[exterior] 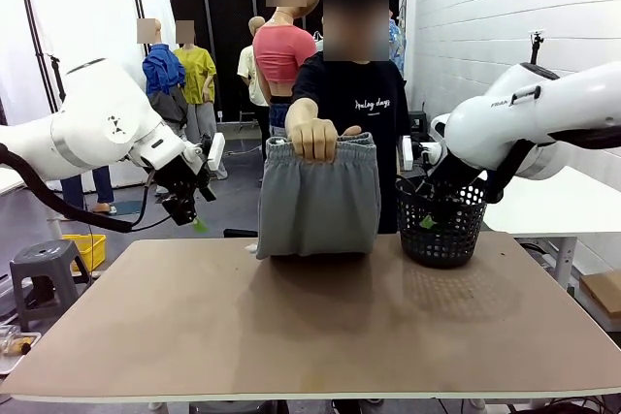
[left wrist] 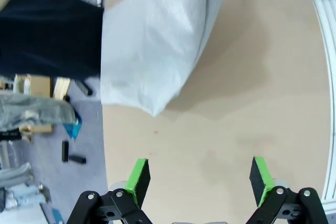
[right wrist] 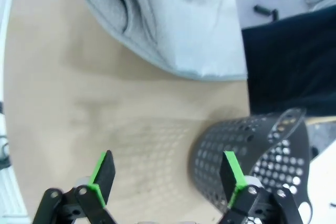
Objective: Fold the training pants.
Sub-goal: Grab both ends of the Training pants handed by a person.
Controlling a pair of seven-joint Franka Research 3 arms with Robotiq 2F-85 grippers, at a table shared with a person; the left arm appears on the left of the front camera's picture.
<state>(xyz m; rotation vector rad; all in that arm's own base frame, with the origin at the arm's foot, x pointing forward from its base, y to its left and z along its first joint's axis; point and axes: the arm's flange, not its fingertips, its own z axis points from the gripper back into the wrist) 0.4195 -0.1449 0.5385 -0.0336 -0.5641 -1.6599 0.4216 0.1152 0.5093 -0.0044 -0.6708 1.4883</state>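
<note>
A person at the far side holds the light grey training pants (exterior: 318,203) up by the gathered waistband with one hand (exterior: 312,136); the lower end rests on the table near its far edge. The pants (left wrist: 157,40) (right wrist: 173,19) hang ahead of both wrist cameras. My left gripper (exterior: 191,210) hovers open above the table's far left corner, left of the pants, nothing between its green pads (left wrist: 138,178). My right gripper (exterior: 434,215) hangs open at the black mesh basket (exterior: 441,222), its green pads (right wrist: 232,174) in front of the basket's side.
The brown table (exterior: 310,327) stretches toward me. The basket stands at the far right of the table, right of the pants. A grey stool (exterior: 44,273) and a yellow crate (exterior: 85,249) stand on the floor at left.
</note>
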